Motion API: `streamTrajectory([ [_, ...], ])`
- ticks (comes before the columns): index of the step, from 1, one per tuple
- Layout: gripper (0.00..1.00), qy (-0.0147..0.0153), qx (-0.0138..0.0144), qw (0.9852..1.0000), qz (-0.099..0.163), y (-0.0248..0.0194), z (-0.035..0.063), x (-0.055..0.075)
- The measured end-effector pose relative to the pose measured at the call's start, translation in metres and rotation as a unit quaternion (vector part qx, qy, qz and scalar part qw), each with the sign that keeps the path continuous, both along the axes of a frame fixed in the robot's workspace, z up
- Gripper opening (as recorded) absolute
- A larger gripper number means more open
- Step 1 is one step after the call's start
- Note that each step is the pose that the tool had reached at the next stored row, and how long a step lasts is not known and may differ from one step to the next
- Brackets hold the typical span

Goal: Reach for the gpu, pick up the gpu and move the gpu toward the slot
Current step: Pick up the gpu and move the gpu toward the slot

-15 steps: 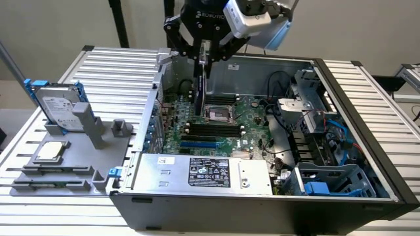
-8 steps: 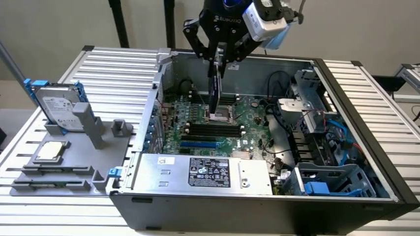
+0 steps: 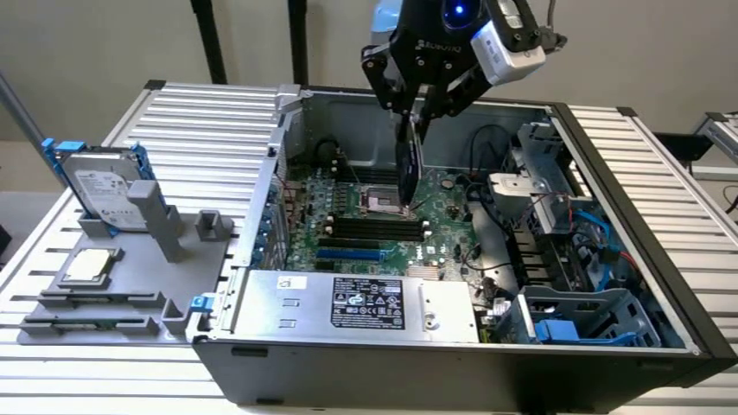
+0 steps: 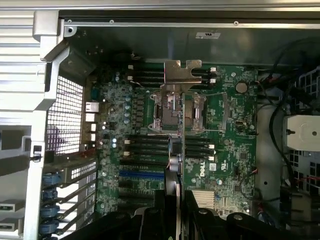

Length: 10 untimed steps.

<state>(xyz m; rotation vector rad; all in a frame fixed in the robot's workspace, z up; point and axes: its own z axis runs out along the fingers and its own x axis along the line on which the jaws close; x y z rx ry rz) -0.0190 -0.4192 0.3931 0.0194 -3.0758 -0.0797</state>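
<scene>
Here the gripper (image 3: 417, 111) is clamped on the top of the gpu (image 3: 407, 164), which hangs edge-on beneath it, long axis near level, lower edge over the motherboard (image 3: 369, 226) inside the open case (image 3: 645, 216).

Gpu (image 3: 407, 164) upright, edge-on, above motherboard

You see a ribbed, matt aluminium desk (image 3: 645, 173) under a matt black metal computer case (image 3: 461, 380). The gpu (image 3: 409, 169) looks dark and slightly glossy, its bracket (image 4: 182, 70) bare silver metal. At left, the hard drive (image 3: 102, 186) shines; its holder (image 3: 127, 285) is matt grey plastic.
</scene>
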Motion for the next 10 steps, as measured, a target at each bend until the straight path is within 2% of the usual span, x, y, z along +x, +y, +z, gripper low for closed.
streamTrajectory([
  [2, 0.26, 0.0006, -0.0001, 1.0, 0.0, 0.0001, -0.0009, 0.009],
  [4, 0.26, 0.0025, -0.0002, 1.0, 0.0, 0.0001, -0.0011, 0.017],
  [10, 0.26, 0.0031, -0.0001, 1.0, 0.0, 0.0001, -0.0012, 0.017],
])
